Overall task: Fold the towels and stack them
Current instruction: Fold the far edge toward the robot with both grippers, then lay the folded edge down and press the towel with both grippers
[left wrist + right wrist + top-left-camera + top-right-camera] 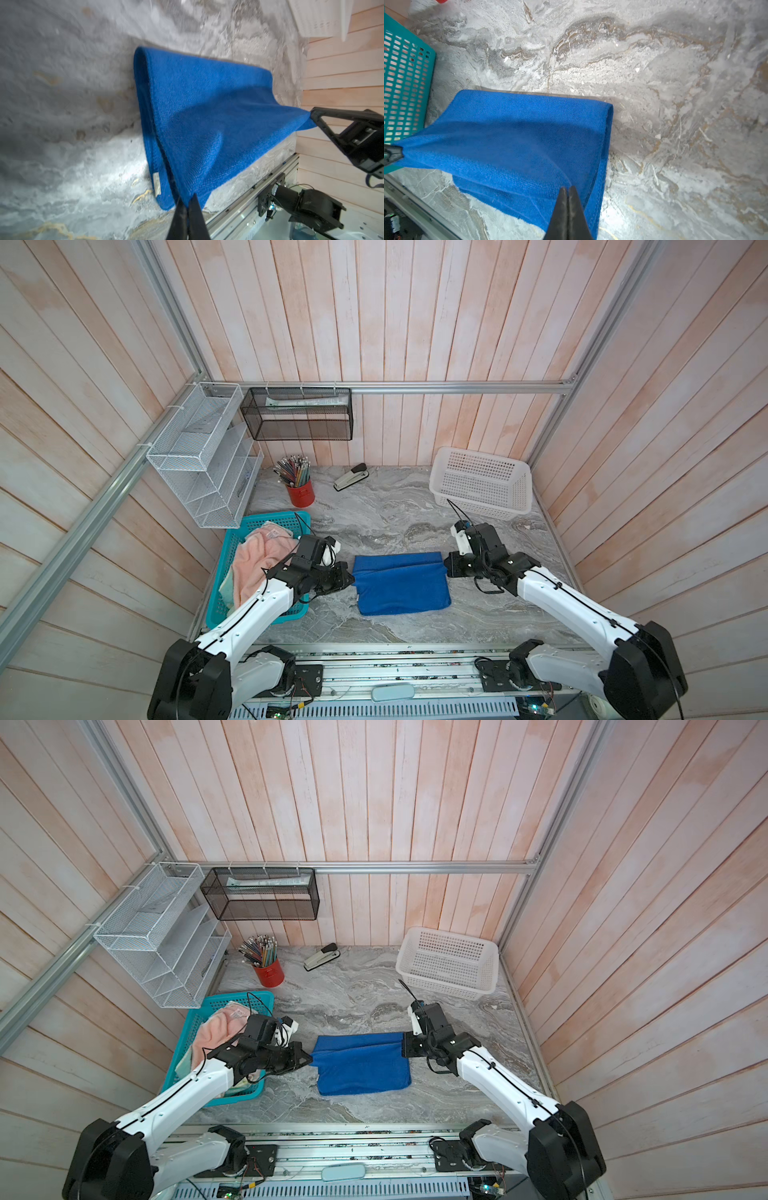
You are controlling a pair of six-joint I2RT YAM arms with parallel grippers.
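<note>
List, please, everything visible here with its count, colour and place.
blue towel: one, royal blue, table centre, half folded
teal basket: one, teal, table's left side
pink towel: one, salmon, in teal basket
white basket: one, white, far right corner
cup: one, red, far left, holding pencils
stapler: one, grey-black, far middle
wire rack: one, white, left wall
mesh holder: one, black, back wall
table: one, grey marble, underneath everything
left gripper: one, black, shut on blue towel's left corner
right gripper: one, black, shut on its right corner
</note>
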